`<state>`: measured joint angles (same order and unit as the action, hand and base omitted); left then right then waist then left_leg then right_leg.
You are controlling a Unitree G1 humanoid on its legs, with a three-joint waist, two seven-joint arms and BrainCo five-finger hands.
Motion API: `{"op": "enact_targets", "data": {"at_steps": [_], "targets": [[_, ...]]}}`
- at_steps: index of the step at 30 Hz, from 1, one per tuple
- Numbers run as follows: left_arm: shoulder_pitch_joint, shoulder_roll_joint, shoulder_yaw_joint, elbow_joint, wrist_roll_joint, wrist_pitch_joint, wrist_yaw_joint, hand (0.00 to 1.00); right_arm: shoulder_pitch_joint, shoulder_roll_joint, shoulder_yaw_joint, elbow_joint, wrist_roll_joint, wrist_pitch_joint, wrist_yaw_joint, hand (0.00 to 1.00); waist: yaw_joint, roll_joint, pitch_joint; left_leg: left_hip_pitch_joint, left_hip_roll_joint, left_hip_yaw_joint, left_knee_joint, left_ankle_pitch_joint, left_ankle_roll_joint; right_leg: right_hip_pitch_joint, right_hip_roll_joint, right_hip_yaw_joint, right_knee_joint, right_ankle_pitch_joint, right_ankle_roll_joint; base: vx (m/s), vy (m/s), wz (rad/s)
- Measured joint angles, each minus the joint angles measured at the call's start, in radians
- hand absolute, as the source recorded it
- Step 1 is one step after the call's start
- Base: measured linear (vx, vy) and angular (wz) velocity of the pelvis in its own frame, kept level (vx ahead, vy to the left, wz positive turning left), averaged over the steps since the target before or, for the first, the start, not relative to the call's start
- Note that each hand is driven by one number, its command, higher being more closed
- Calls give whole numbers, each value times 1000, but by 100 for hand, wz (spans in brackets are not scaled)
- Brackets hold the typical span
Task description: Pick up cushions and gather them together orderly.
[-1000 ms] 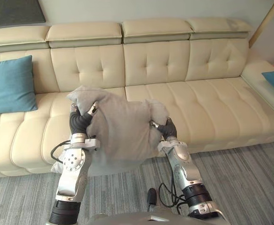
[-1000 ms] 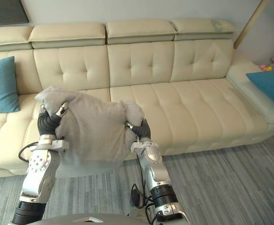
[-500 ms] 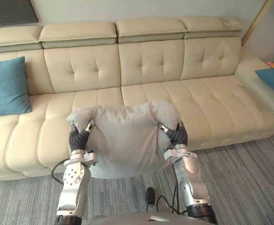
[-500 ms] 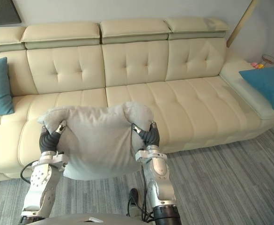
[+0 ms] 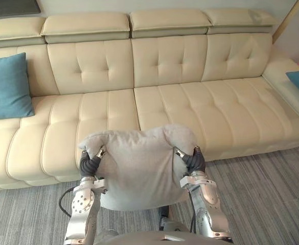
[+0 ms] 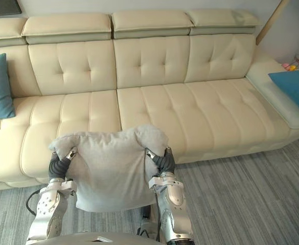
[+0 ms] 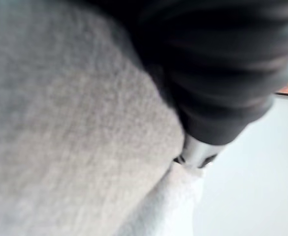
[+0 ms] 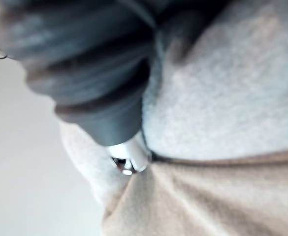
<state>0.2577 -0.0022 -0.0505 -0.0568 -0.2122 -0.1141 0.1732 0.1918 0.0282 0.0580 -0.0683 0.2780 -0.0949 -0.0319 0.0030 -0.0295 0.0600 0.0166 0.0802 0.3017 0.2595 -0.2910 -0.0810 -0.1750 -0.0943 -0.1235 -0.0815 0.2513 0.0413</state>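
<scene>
Three cushions were there. One was a grey cushion (image 5: 139,171), held up in front of the sofa (image 5: 210,107). Two were blue: a blue cushion (image 5: 6,87) at the sofa's left end and another blue cushion (image 6: 295,89) at its right end. There was one sofa, cream, with four headrest pads (image 5: 85,25) along its top. Two robot hands showed in front of the sofa, the left robot hand (image 5: 88,164) and the right robot hand (image 5: 194,160), one at each upper corner of the grey cushion. One wooden pole (image 5: 287,18) slanted behind the sofa's right end, and one dark panel (image 5: 11,6) sat above its left end.
</scene>
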Motion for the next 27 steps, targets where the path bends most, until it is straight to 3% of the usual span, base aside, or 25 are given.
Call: {"op": "enact_targets", "data": {"at_steps": [19,23,27], "targets": [[-1,-7,0,-12,-4,-1,0,100,-3,-2,0,18,-11,0,-1,100,21,7,25,-4,-13,-12,3,-7,9,2,-12,-5,0,9,8,-1,0,2],[-13,-8,-1,-24,-21,-1,-1,100,-6,-10,-1,18,-10,-1,-2,100,13,12,29,-57,-15,-107,9,9,10,7,-30,-95,0,-6,4,-18,6,67],[-16,-9,-3,-59,-25,-6,-1,100,-30,-11,1,18,-9,-10,-4,100,21,48,61,-85,5,-207,49,16,-1,59,-28,-136,1,-22,4,24,18,75]]}}
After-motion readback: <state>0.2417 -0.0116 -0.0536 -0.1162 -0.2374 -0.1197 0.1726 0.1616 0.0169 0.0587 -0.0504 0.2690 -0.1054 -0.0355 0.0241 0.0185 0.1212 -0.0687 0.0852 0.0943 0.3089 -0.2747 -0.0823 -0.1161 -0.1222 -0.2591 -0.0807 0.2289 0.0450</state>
